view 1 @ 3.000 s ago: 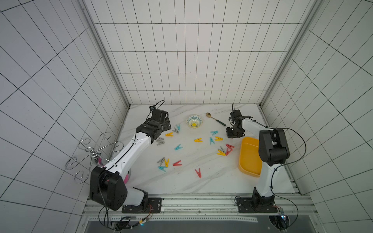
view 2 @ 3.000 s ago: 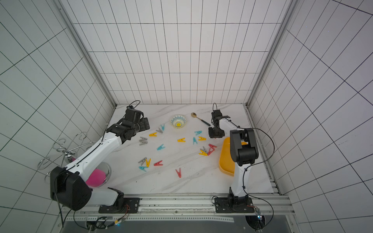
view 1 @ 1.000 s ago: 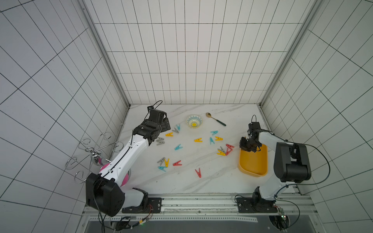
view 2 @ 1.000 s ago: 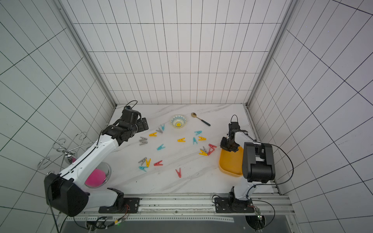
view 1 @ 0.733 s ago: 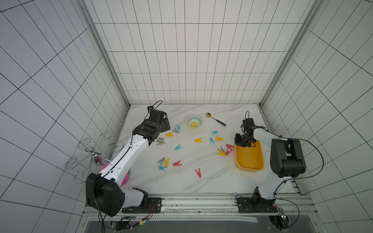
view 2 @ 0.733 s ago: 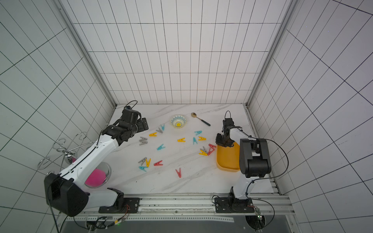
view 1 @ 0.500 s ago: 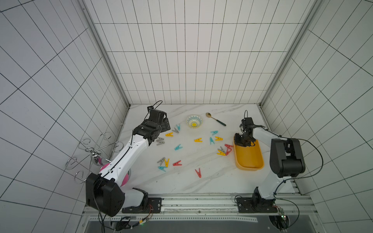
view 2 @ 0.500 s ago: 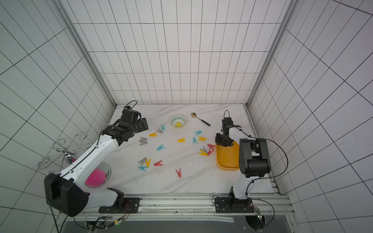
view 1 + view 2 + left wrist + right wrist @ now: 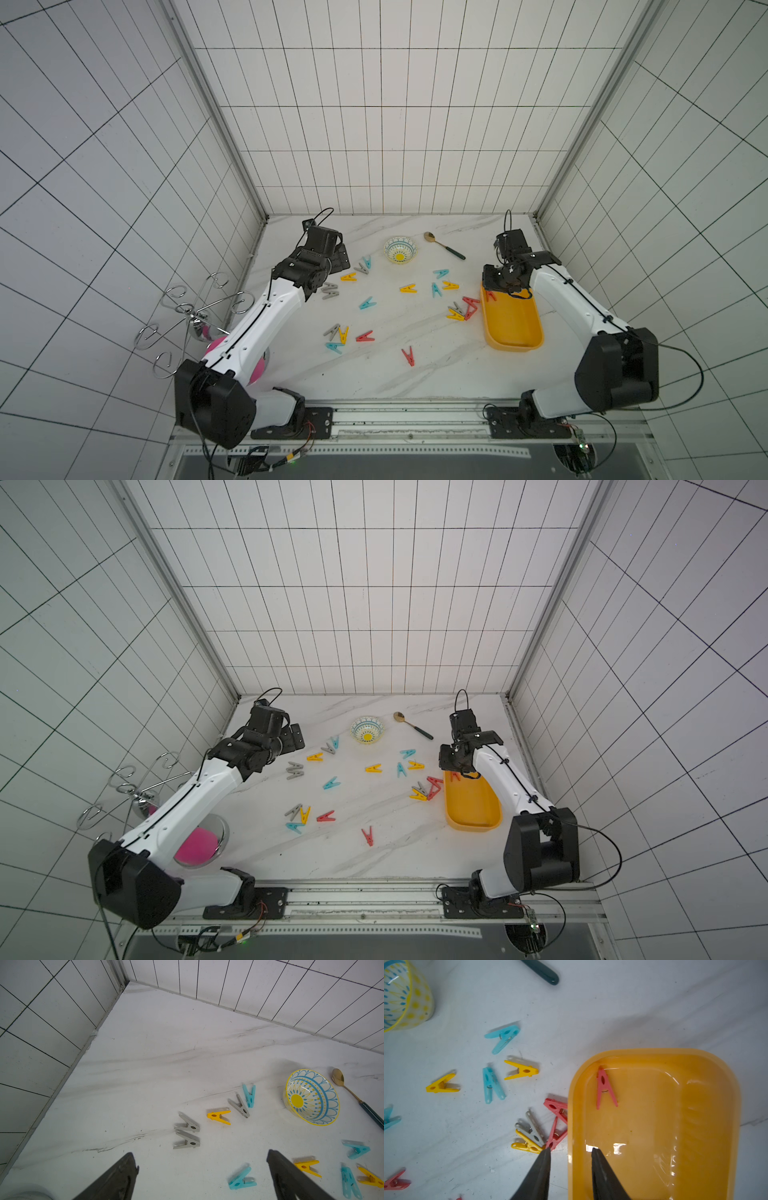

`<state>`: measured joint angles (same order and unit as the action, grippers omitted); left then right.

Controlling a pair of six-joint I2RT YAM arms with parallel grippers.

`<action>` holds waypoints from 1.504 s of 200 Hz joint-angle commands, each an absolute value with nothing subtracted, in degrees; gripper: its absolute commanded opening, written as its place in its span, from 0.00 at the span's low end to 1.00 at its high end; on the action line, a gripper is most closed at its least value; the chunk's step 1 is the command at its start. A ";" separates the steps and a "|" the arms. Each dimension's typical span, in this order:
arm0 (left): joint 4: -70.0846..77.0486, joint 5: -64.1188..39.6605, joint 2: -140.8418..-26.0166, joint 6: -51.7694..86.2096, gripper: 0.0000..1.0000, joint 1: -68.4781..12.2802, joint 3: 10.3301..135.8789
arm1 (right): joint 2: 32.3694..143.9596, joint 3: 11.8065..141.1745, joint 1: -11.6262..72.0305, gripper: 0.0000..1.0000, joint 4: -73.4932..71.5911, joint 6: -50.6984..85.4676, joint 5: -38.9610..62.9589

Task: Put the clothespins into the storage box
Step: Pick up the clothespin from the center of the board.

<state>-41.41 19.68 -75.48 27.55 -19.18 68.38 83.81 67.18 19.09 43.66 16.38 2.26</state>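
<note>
The storage box [image 9: 513, 328] [image 9: 471, 808] is a shallow yellow tray at the table's right side. One red clothespin [image 9: 605, 1088] [image 9: 491, 296] lies inside it near its far left corner. My right gripper [image 9: 571, 1150] [image 9: 500, 282] hovers open over the box's left rim with nothing between its fingers. Several red, yellow, teal and grey clothespins lie scattered on the marble, with a cluster [image 9: 461, 309] touching the box's left wall. My left gripper [image 9: 200, 1152] [image 9: 338, 259] stands wide open and empty at the back left, just short of two grey clothespins [image 9: 188, 1126].
A patterned bowl [image 9: 400, 249] and a gold spoon [image 9: 444, 245] sit at the back centre. A wire hook rack [image 9: 195, 307] and a steel dish with something pink [image 9: 197, 845] stand off the table's left side. Tiled walls enclose three sides.
My right gripper moved over the box's far left corner and its jaws parted; a red clothespin now lies in the box. The left arm has hardly moved.
</note>
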 commanded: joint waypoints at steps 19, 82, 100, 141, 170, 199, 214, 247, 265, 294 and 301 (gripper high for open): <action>-41.92 19.75 -74.09 28.78 0.99 -19.23 67.94 | 85.01 64.87 28.65 0.35 43.30 28.23 -5.61; -42.01 19.16 -72.96 27.95 0.99 -19.21 66.79 | 92.20 59.52 30.42 0.32 35.53 35.19 -8.51; -42.08 19.44 -72.60 27.60 0.99 -19.17 66.62 | 93.56 58.74 30.46 0.32 33.99 35.98 -8.97; -42.14 19.53 -72.33 27.26 0.99 -19.20 66.61 | 96.88 59.20 30.50 0.29 33.05 36.87 -9.67; -42.20 20.08 -72.16 26.83 0.99 -19.23 66.61 | 98.47 59.30 30.50 0.29 33.13 37.18 -10.37; -42.01 19.86 -72.44 27.03 0.99 -19.25 66.80 | 99.28 58.89 30.45 0.29 33.06 37.22 -10.93; -41.96 19.62 -72.60 27.16 0.99 -19.23 66.96 | 99.88 58.72 30.39 0.28 32.98 37.26 -10.93; -41.92 19.86 -72.61 27.09 0.99 -19.24 67.05 | 100.84 58.00 30.32 0.22 32.01 37.29 -10.09; -41.93 19.94 -72.57 27.16 0.99 -19.24 67.04 | 100.92 57.81 30.36 0.19 31.73 37.26 -9.59; -42.08 19.93 -72.51 27.33 0.99 -19.20 67.46 | 99.81 57.69 30.31 0.13 31.92 37.07 -9.34; -42.10 19.94 -72.44 27.33 0.99 -19.19 67.49 | 99.34 57.79 30.38 0.13 32.22 36.96 -9.33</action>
